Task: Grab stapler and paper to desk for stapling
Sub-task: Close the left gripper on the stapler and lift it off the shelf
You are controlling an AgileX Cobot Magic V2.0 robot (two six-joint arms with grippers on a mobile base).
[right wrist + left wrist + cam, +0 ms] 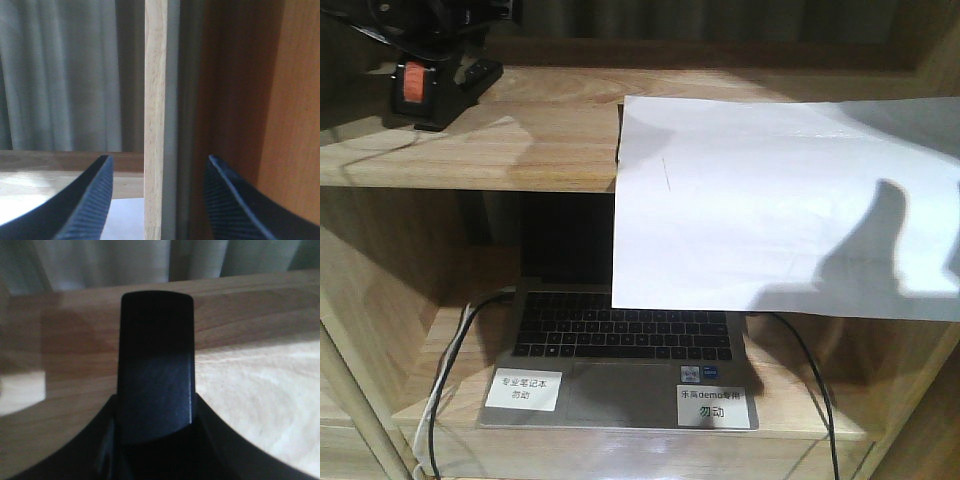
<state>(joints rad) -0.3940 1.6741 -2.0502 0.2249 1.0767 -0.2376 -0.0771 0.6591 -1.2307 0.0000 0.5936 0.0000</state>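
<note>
The black stapler (416,86), with its orange-red patch, is held above the far left of the upper shelf board (520,140). In the left wrist view the stapler (156,365) runs straight out between the jaws of my left gripper (156,412), which press against both its sides. The white paper (770,200) lies on the same shelf and hangs over its front edge. My right gripper (159,159) is open, and the edge of an upright shelf board (154,100) stands between its fingers. A corner of the paper (125,220) shows below it. The desk is out of view.
An open laptop (620,340) with two white labels stands on the lower shelf, its screen partly covered by the hanging sheet. Cables (815,380) run past both sides of it. A grey curtain (60,75) hangs behind the shelves. A brown side panel (290,100) is at the right.
</note>
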